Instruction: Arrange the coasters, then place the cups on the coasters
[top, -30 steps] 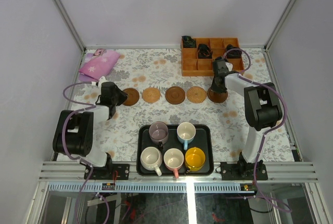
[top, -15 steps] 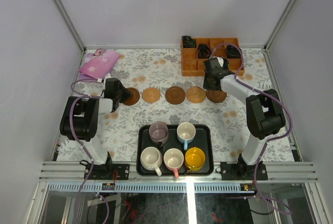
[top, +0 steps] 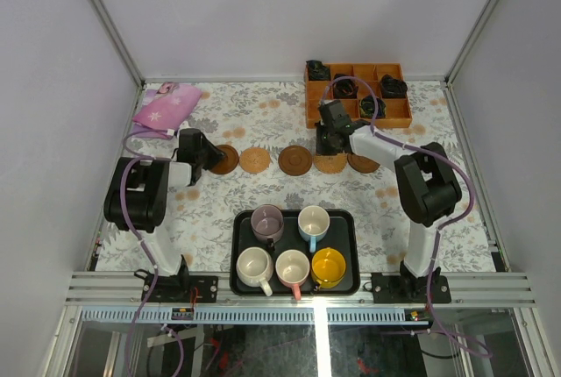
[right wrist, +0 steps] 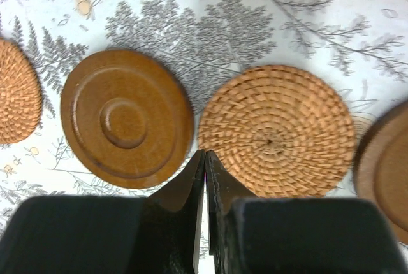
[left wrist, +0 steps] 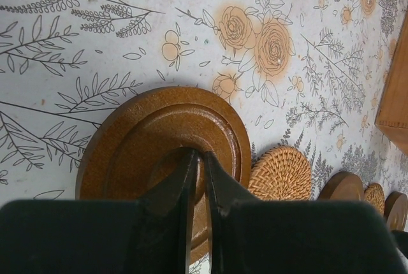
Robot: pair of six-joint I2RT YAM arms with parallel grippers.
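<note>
Five coasters lie in a row across the mat: dark wood (top: 222, 160), woven tan (top: 255, 160), dark wood (top: 295, 160), woven tan (top: 330, 163), dark wood (top: 364, 163). My left gripper (top: 204, 152) is shut, its tips (left wrist: 198, 156) over the centre of the leftmost dark coaster (left wrist: 146, 140), with a woven coaster (left wrist: 280, 172) beside it. My right gripper (top: 326, 142) is shut and empty, its tips (right wrist: 205, 154) over the gap between the middle dark coaster (right wrist: 126, 118) and a woven one (right wrist: 275, 130). The cups stand on the black tray (top: 347, 228): mauve (top: 267, 221), blue-handled (top: 313, 222), cream (top: 254, 265), pink-handled (top: 293, 266), yellow (top: 329, 266).
An orange compartment box (top: 357, 95) holding dark bundles stands at the back right, close behind my right gripper. A pink pouch (top: 165, 107) lies at the back left. Frame posts and pale walls ring the floral mat.
My right gripper has slid left along the row, from the rightmost dark coaster to the gap beside the middle one. My left gripper has shifted slightly toward the leftmost coaster.
</note>
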